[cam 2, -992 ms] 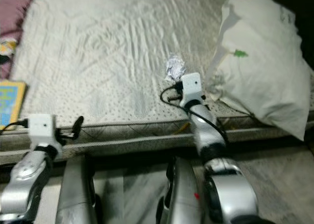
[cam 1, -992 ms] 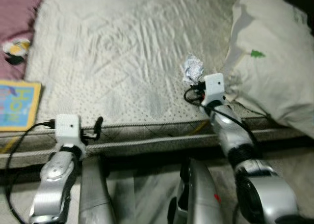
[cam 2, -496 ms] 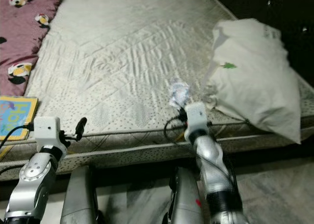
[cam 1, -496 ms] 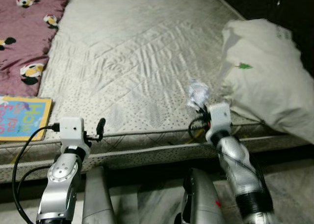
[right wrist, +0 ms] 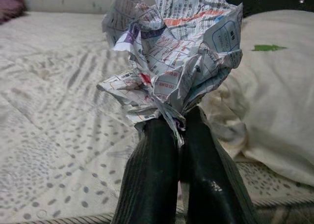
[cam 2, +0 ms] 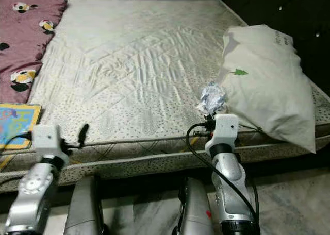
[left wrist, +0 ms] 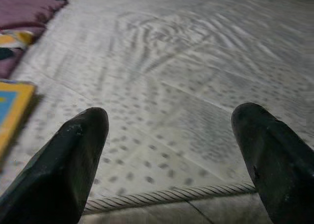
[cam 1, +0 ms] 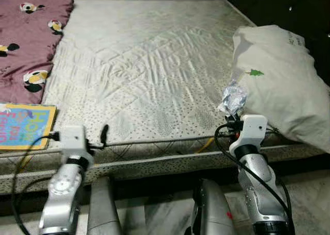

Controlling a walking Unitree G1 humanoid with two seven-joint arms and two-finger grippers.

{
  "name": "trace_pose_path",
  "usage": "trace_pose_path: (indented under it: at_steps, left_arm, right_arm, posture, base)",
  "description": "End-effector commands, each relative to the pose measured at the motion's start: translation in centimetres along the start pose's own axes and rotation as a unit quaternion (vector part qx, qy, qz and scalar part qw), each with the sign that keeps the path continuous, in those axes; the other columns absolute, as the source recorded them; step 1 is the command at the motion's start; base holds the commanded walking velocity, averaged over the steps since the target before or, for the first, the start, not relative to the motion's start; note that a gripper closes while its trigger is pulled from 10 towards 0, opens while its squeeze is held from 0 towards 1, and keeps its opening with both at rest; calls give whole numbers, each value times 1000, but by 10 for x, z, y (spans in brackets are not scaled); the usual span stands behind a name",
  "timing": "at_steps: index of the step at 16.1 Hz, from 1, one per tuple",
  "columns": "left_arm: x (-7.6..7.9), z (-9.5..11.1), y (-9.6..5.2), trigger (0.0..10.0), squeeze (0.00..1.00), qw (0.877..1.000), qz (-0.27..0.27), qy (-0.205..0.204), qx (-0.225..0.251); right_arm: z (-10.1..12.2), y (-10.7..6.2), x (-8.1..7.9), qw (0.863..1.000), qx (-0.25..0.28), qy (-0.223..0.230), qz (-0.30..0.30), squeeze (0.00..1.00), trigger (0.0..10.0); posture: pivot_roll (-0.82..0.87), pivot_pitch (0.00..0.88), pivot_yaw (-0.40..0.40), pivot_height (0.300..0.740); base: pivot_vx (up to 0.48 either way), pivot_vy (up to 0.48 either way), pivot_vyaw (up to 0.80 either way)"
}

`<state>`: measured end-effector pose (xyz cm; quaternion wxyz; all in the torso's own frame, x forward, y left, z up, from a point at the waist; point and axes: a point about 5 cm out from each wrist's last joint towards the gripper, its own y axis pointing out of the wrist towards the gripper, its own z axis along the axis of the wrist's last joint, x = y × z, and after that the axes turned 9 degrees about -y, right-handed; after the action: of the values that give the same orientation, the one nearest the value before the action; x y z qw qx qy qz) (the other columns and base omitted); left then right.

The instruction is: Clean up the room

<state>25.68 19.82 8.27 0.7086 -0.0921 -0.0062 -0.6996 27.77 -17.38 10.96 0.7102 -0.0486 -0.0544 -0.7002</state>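
A crumpled ball of printed paper hangs just above the near right edge of the pale mattress, next to the pillow. My right gripper is shut on its lower end; in the right wrist view both black fingers pinch the paper from below. My left gripper is open at the mattress's near left edge, and the left wrist view shows its two fingers spread wide over bare mattress with nothing between them.
A large white pillow with a small green tree mark lies at the right. A maroon blanket with printed figures covers the left side. A colourful yellow-edged book lies at the near left. The marble floor runs below the bed edge.
The camera has pulled back and tilted, showing more of the bed. My right gripper has lifted the crumpled paper off the mattress and carried it right, toward the pillow. The left gripper stays open.
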Motion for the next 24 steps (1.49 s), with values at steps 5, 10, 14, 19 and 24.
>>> trace_pose_path:
  at_steps: [5, 10, 14, 19, 24]
  left_arm:
    - [-1, 4, 1, 10000, 0, 1000, 5, 3, 11]
    - [1, 2, 1, 10000, 0, 1000, 1, 7, 9]
    - [4, 2, 2, 10000, 0, 1000, -1, 5, 9]
    - [6, -1, 6, 10000, 0, 1000, 0, -3, 2]
    - [8, 0, 7, 10000, 0, 1000, -2, 3, 1]
  right_arm:
    - [15, 7, -1, 1000, -2, 25, 4, 0, 10000]
    - [15, 7, -3, 1000, -5, 24, 7, 0, 10000]
    - [16, 9, -2, 1000, -10, 25, 8, 0, 10000]
    - [16, 11, -3, 1000, -9, 26, 8, 0, 10000]
    - [17, 12, -2, 1000, -10, 24, 7, 0, 10000]
  posture:
    - [-25, 0, -55, 561]
    - [-28, 0, -56, 604]
    - [-26, 0, -60, 633]
    - [-25, 0, -61, 691]
    - [-24, 0, -61, 740]
  base:
    - [0, 0, 0]
    - [0, 0, 0]
    - [0, 0, 0]
    - [0, 0, 0]
    - [0, 0, 0]
